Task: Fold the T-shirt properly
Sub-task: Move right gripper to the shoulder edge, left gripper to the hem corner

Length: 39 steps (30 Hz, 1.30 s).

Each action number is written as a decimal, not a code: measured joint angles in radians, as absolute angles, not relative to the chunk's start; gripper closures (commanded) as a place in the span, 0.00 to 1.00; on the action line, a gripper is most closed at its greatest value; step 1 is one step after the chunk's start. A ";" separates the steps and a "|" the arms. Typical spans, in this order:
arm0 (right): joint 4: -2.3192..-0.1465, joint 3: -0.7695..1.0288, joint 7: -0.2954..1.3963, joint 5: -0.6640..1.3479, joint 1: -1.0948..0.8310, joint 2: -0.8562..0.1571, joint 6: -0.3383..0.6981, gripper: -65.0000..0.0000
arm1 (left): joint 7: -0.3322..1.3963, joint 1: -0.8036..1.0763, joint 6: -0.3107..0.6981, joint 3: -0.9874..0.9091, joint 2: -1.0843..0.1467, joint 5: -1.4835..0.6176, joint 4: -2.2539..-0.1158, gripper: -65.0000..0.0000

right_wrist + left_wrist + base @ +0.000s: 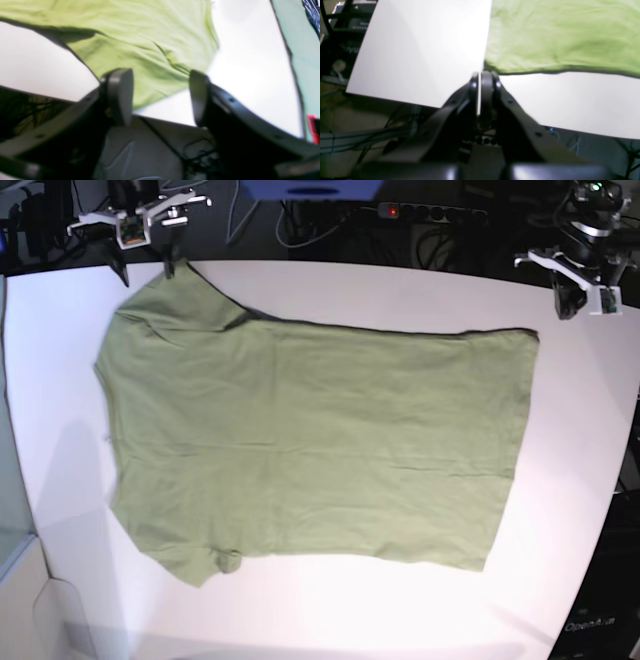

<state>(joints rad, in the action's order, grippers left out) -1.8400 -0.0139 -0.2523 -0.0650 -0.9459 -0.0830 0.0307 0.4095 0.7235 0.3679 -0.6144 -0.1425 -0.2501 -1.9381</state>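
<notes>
The green T-shirt (pixel 320 440) lies spread flat on the white table (pixel 300 610), sleeves toward the left and hem toward the right. My right gripper (pixel 146 270) hovers at the far left sleeve with its jaws open. In the right wrist view the gripper (pixel 160 92) stands wide, with the T-shirt (pixel 137 37) lying beyond it and nothing gripped. My left gripper (pixel 568 302) hangs over the far right table edge, just off the hem corner. In the left wrist view the gripper (pixel 479 80) is shut and empty, and the T-shirt's (pixel 557 37) corner lies just past the tips.
A power strip (pixel 430 212) with a red light and tangled cables lie behind the table's far edge. A pale green panel (pixel 8 480) stands at the left side. Bare table (pixel 420 50) surrounds the shirt.
</notes>
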 measured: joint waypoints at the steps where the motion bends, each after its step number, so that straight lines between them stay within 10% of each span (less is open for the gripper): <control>1: -1.839 -0.017 -0.238 -0.065 -0.936 -0.082 0.075 0.33 | 0.428 0.708 0.371 -0.627 -0.141 -0.250 -1.938 0.98; 39: -1.641 0.112 -0.079 0.549 -0.753 -0.009 0.113 0.33 | 0.571 0.569 0.406 -0.713 -0.099 0.071 -2.017 0.98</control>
